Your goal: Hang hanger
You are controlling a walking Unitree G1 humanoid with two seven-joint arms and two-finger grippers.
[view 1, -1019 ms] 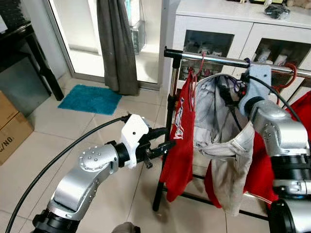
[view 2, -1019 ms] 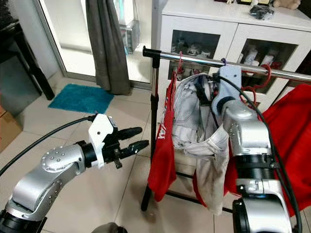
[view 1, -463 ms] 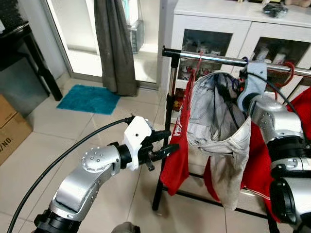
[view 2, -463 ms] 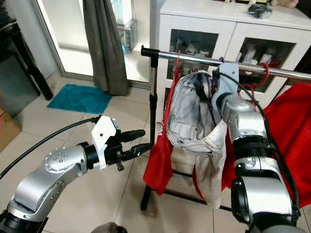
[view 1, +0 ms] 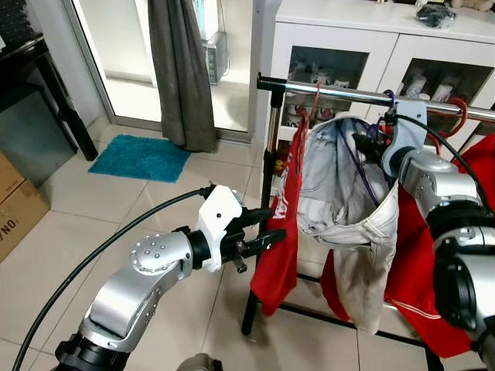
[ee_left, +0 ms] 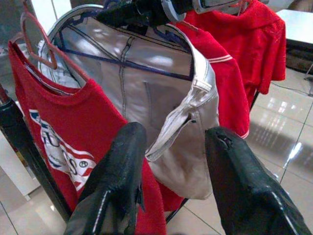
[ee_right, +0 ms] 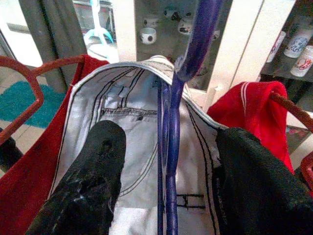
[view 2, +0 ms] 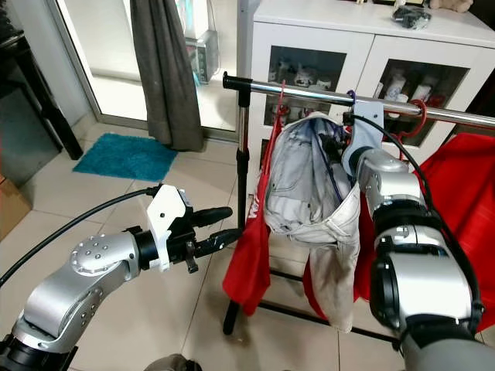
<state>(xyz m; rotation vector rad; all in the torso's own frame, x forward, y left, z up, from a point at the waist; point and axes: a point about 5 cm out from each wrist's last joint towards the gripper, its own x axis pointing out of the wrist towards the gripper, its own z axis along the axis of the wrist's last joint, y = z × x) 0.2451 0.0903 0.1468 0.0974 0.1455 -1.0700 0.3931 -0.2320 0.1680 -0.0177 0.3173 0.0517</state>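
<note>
Purple plastic hanger (ee_right: 168,147) with pale grey jeans (view 1: 340,201) sits between the right hand's (ee_right: 166,161) spread fingers at the chrome rail (view 1: 332,92); left hand (view 1: 261,229) hovers open nearby.

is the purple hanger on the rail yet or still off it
On. The purple hanger hooks over the rail; the right gripper fingers stand open around it.

Cardboard box (view 1: 14,202) at far left on floor: black print, partly cut off by frame edge, reads "/NO". Rest of line out of frame.

Red shirt (ee_left: 63,147) hanging on rack: white and blue chest graphic with lettering; "U", "S" and ® legible in left wrist view, rest folded and blurred. Same print in left eye view (view 1: 282,202), unreadable there.

No other legible text, numbers or brand marks.
</note>
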